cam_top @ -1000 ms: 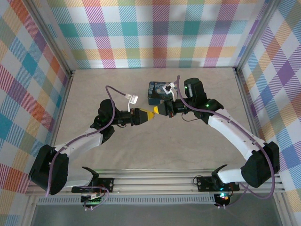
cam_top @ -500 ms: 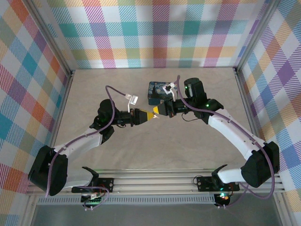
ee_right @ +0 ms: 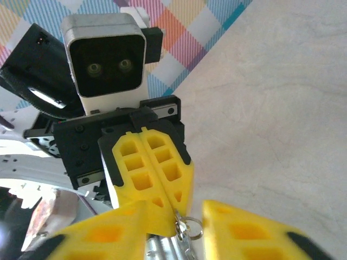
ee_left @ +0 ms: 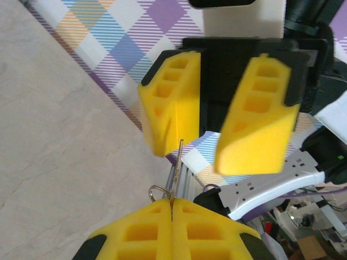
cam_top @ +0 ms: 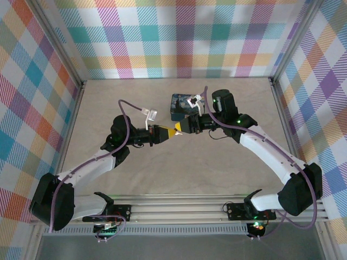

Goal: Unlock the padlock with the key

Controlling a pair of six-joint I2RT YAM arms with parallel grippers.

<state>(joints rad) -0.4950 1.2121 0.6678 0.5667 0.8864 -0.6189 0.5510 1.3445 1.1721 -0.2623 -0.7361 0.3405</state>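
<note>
In the last second my left arm has barely moved its wrist, but the left fingers (ee_left: 141, 235) have closed. They are pressed together on the key (ee_left: 177, 162), and its thin blade points up between the right fingers (ee_left: 255, 130). Those stand apart and grip nothing. The blue box has not moved; it lies on the surface (cam_top: 108, 97) just behind the right wrist. I judge the handover is under way and the unlocking not yet begun.
</note>
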